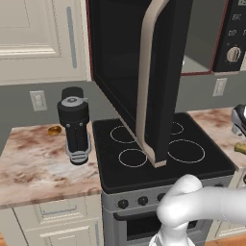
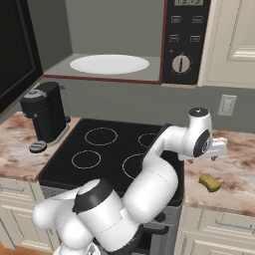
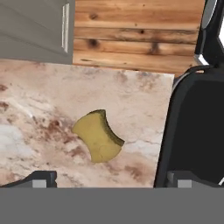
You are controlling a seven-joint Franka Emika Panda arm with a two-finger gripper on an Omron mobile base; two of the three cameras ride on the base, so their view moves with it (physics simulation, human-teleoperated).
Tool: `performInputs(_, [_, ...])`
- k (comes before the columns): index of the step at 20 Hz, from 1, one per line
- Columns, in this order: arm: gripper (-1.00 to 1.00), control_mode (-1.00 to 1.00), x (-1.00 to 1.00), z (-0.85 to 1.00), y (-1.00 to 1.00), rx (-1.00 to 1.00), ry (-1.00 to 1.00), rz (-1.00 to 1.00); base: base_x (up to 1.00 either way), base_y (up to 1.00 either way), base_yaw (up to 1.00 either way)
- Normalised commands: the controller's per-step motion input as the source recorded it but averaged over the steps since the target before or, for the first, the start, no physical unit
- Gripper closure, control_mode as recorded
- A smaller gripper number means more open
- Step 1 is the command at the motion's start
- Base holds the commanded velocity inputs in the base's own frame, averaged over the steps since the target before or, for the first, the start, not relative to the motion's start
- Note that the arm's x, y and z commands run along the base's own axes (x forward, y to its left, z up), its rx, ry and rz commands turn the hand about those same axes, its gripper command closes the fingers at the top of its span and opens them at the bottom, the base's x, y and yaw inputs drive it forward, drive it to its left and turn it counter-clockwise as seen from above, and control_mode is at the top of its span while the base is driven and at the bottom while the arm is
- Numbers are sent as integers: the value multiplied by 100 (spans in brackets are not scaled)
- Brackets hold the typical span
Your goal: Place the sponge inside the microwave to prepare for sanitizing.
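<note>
Two fingers: spread fully, empty.
Sponge: at 12 o'clock, apart.
Approach: descend centred, straddle waist.

The marbled bench right of the black stovetop carries the yellow sponge, lying flat and alone near its front edge. On the bench left of the stovetop stands a black coffee machine, with a small amber-brown disc just beside it toward the wall
</note>
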Motion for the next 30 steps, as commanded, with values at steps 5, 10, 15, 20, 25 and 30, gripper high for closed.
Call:
performInputs(5, [-100, -100, 0, -19, -50, 9, 13, 1, 0, 0, 0])
performInputs(10, [-100, -100, 2, -6, -29, 9, 8, 2, 0, 0, 0])
performInputs(15, [-100, -100, 4, -19, -8, 0, 1, 8, 0, 0, 0])
performInputs(20, [-100, -100, 6, -30, -16, 0, 0, 11, 0, 0, 0])
performInputs(25, [-100, -100, 2, -26, -21, 0, 9, 9, 0, 0, 0])
performInputs(30, [-100, -100, 5, -20, -24, 0, 14, 9, 0, 0, 0])
